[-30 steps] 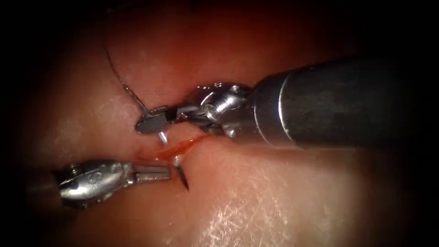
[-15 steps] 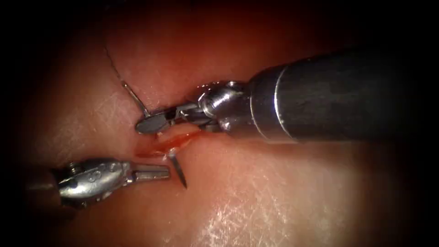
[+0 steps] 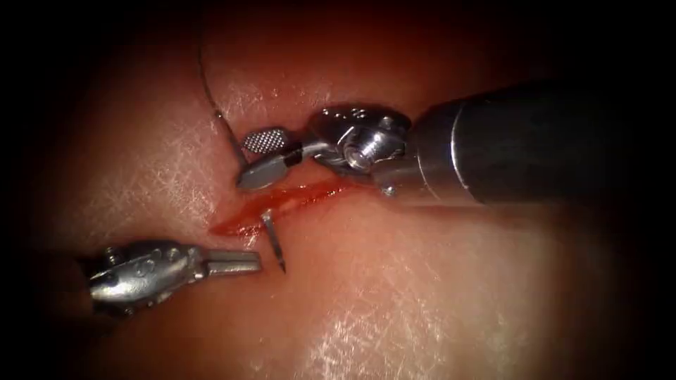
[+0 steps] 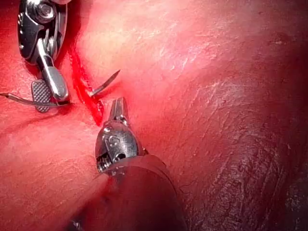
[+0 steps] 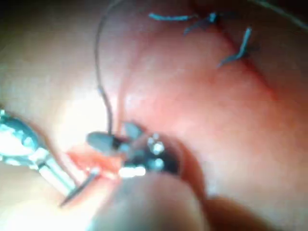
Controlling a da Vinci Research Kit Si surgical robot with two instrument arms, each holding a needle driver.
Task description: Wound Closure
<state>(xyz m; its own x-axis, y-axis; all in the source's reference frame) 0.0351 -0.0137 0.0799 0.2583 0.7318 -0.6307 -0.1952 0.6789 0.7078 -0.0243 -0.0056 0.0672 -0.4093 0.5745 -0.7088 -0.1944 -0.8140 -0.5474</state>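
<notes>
Right arm's silver needle driver (image 3: 262, 156) is now gaping open, having let go of the curved steel needle (image 3: 274, 241) since the earlier frames and lifted slightly far of the cut. Needle is sitting in the pink tissue (image 3: 422, 295), its pointed end sticking out on the near side of the red wet cut (image 3: 282, 204). Dark thin thread (image 3: 218, 116) is trailing far-left. Left arm's silver needle driver (image 3: 236, 263) is lying closed, holding nothing, just left of the tip. Blue knotted stitches (image 5: 211, 21) are already sitting further along; this bite looks unfinished. No containers.

Right tool (image 3: 262, 156) enters from the right, wrist bent, jaws parted and empty. Left tool (image 3: 236, 263) lies level, jaws closed, holding nothing.
</notes>
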